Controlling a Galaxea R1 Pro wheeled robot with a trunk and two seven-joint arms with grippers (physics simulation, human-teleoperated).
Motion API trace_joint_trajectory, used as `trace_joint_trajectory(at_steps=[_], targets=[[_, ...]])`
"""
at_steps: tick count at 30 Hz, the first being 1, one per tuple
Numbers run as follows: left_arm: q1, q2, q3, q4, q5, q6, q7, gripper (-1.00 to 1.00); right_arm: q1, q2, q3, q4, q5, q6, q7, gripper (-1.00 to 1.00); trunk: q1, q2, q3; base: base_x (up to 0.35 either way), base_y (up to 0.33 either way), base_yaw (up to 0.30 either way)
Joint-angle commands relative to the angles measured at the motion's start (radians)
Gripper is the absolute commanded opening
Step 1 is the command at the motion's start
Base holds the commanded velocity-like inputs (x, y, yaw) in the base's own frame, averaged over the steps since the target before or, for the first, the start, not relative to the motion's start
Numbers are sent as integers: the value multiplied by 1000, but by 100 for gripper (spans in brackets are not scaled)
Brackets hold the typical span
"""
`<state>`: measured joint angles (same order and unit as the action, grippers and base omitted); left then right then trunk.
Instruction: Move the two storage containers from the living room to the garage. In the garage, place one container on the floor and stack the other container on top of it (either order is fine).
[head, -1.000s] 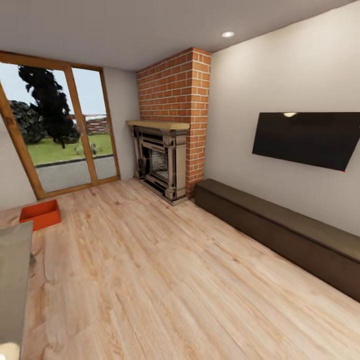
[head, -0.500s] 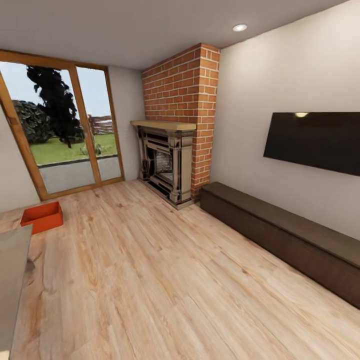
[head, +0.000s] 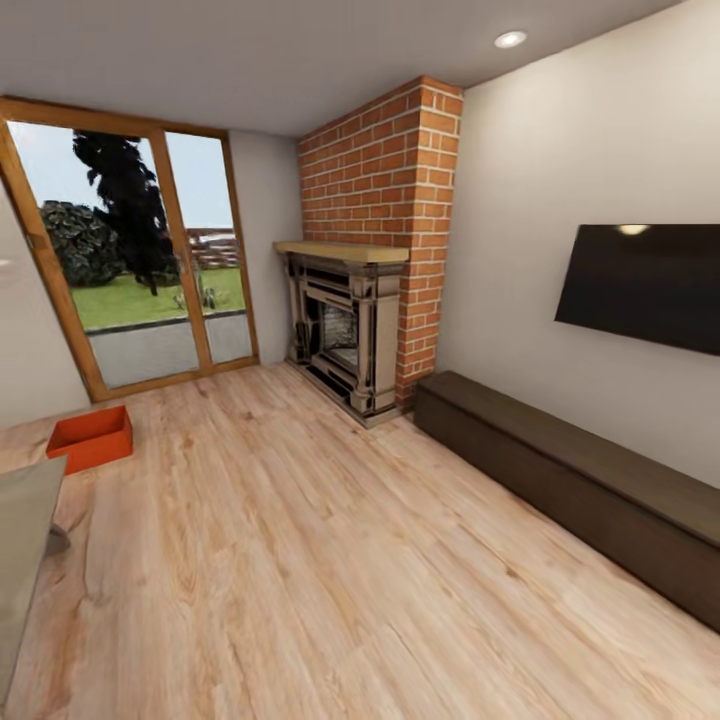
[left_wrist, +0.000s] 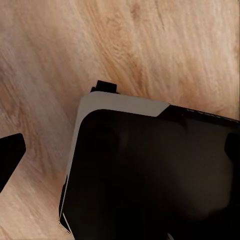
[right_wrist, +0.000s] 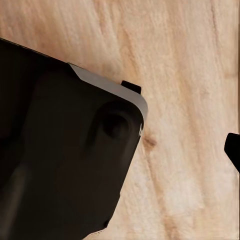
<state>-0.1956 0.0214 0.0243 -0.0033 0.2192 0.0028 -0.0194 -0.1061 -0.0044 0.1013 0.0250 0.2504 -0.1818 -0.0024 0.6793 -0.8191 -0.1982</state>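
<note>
Living room view has swung left; one storage container (head: 90, 437) lies ahead on wood floor (head: 330, 560). Claw spread: can't tell.

Light wood-plank floor (head: 330, 560) runs across the room. One red-orange box (head: 90, 438) sits flat on it at far left, near the glass doors, open top up. Long low dark-brown bench (head: 570, 480) stands on the floor along the right wall, one end beside the brick fireplace (head: 350, 340), which stands on the floor too.
</note>
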Motion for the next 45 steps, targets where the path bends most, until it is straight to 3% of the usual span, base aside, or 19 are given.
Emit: trace_joint_trajectory(at_steps=[1,14,45], targets=[[-1,0,2,0,6,0,-2,100,-1,0,8,3,-1,-5,0,100,1,-1,-1,333,0,271],[-1,0,2,0,6,0,-2,100,-1,0,8,3,-2,-5,-1,100,1,-1,-1,333,0,263],[-1,-1,2,0,6,0,-2,100,-1,-1,6,3,-3,-5,-1,100,1,-1,-1,333,0,59]])
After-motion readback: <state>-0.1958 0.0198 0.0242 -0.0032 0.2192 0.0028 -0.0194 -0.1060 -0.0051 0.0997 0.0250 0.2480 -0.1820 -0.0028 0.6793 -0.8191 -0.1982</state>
